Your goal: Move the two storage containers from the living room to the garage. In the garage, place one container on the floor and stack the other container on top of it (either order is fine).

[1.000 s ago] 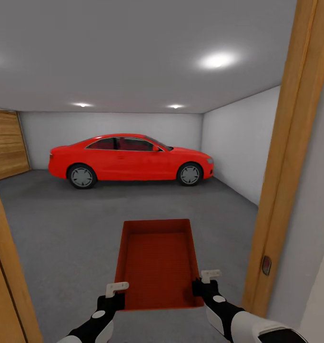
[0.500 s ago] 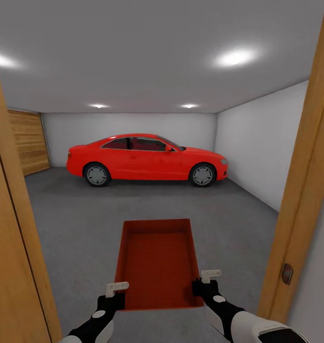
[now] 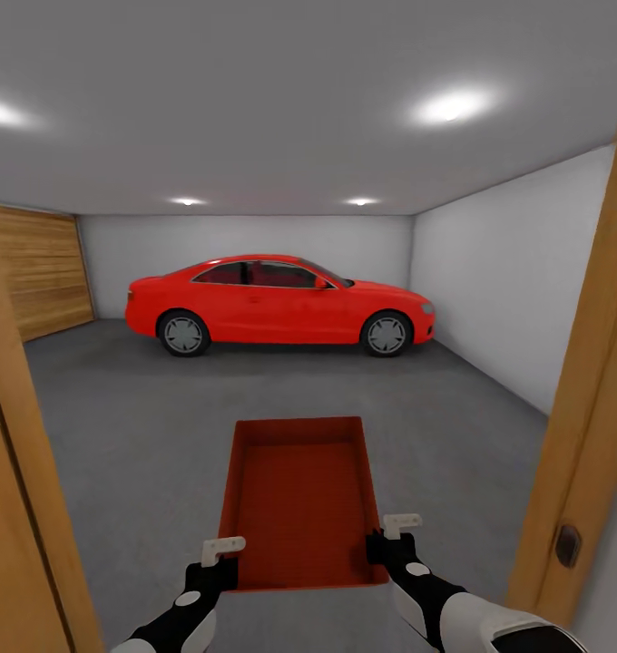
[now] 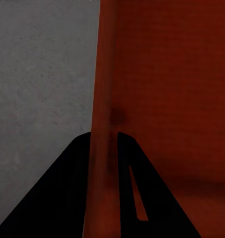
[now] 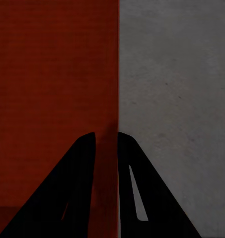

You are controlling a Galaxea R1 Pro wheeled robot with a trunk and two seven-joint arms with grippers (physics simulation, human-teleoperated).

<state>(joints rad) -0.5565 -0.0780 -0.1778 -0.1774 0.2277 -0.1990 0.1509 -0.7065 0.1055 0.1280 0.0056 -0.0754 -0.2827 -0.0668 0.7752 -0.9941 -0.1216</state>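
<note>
A red-orange open-top storage container (image 3: pixel 299 494) hangs in front of me, held level above the dark grey garage floor (image 3: pixel 136 426). My left gripper (image 3: pixel 220 567) is shut on its near left wall, and my right gripper (image 3: pixel 382 551) is shut on its near right wall. In the left wrist view the black fingers (image 4: pixel 67 193) clamp the red wall (image 4: pixel 103 148), with concrete beside it. The right wrist view shows its fingers (image 5: pixel 137 188) pinching the container wall (image 5: pixel 108 163) the same way. The second container is out of view.
I stand in a doorway with a wooden frame (image 3: pixel 581 426) on my right and a wooden door edge (image 3: pixel 18 508) on my left. A red car (image 3: pixel 277 304) is parked at the far wall. A wooden striped door (image 3: pixel 41 277) lies far left. White walls (image 3: pixel 499 290) bound the room.
The view has advanced through the doorway, so both wooden door edges have slid outward and more of the garage shows. The container and both grippers hold the same place in the picture.
</note>
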